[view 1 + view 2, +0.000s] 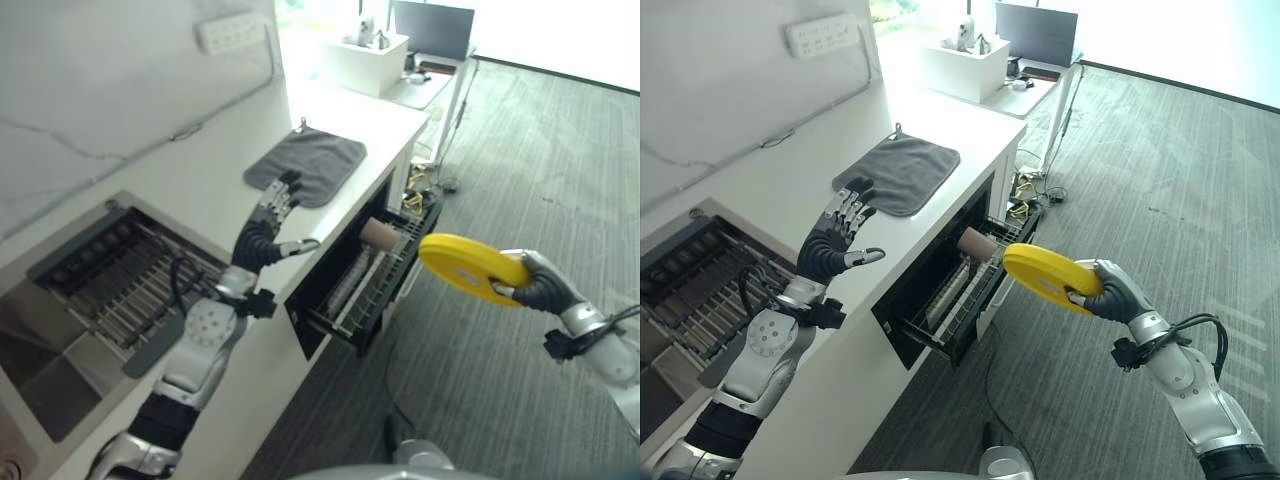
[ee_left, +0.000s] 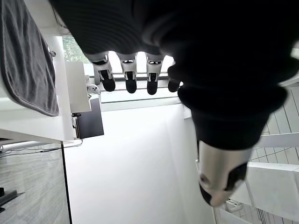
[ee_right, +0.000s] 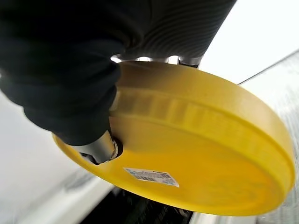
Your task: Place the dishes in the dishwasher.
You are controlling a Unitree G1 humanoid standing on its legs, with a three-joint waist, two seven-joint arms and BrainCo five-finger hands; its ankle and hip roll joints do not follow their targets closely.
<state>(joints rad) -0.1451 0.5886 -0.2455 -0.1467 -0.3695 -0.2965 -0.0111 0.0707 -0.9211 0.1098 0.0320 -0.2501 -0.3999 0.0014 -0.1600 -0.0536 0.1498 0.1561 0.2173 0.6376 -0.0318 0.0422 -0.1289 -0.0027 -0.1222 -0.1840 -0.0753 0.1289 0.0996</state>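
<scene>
My right hand (image 1: 532,280) is shut on the rim of a yellow plate (image 1: 470,267), held steeply tilted in the air just right of the dishwasher's pulled-out rack (image 1: 385,272). The right wrist view has the plate's underside (image 3: 201,154) with a sticker, and my thumb pressed on it. A tan cup (image 1: 379,235) lies in the rack. My left hand (image 1: 270,225) hovers open over the white counter (image 1: 200,170), fingers straight, close to a grey cloth (image 1: 310,165).
A sink with a wire drying rack (image 1: 130,285) lies at the left of the counter. A white box (image 1: 365,60) and a desk with a monitor (image 1: 432,28) stand at the far end. Grey carpet (image 1: 540,150) spreads to the right.
</scene>
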